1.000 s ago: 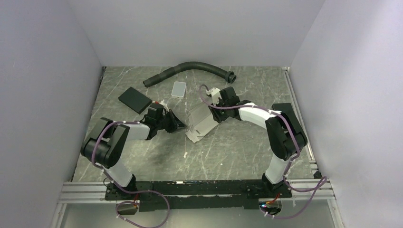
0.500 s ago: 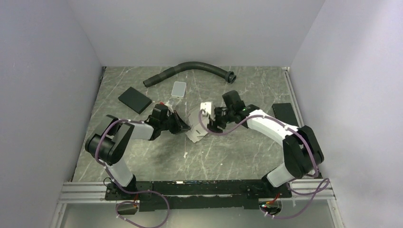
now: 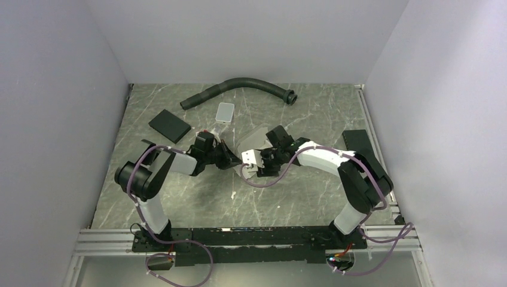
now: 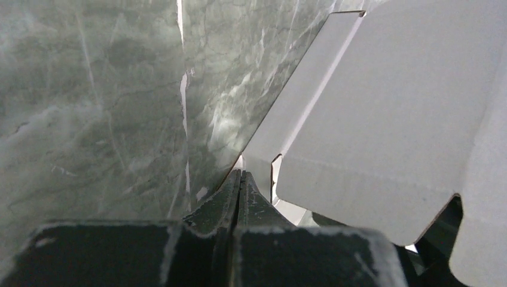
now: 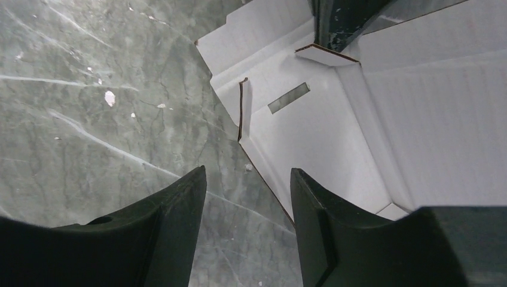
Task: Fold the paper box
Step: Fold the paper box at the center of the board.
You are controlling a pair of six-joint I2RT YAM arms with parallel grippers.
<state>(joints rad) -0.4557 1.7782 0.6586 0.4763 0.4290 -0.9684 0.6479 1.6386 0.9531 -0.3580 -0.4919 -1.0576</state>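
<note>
Table (image 3: 287,191), green-grey marbled top. Far left: black flat pad (image 3: 169,125) lying flat, close beside the left arm. Behind it toward centre: small light grey tile (image 3: 225,112), and a dark curved hose (image 3: 239,85) along the back edge. Left gripper (image 3: 232,160) reaches in from the left to the table's centre. In its wrist view the two fingers (image 4: 224,200) are pressed flush together, no gap between them, and their tips meet the lower corner of a flap of the paper box (image 3: 254,139). Cannot tell whether a sliver of card is nipped at the very tips. The paper box sits at centre, between the two grippers, not yet closed up: a white creased sheet with panels partly raised, tabbed flaps and one small slot showing on the inner face in the right wrist view. One corner rests on the table. Right gripper (image 5: 248,174) comes in from the right, just beside the box. Its fingers stand apart at a moderate width with nothing between them, one over bare table, the other over the box's edge. Whether it touches the card cannot be told. Far right: a second black pad (image 3: 356,140) near the table's right edge, partly behind the right arm.
</note>
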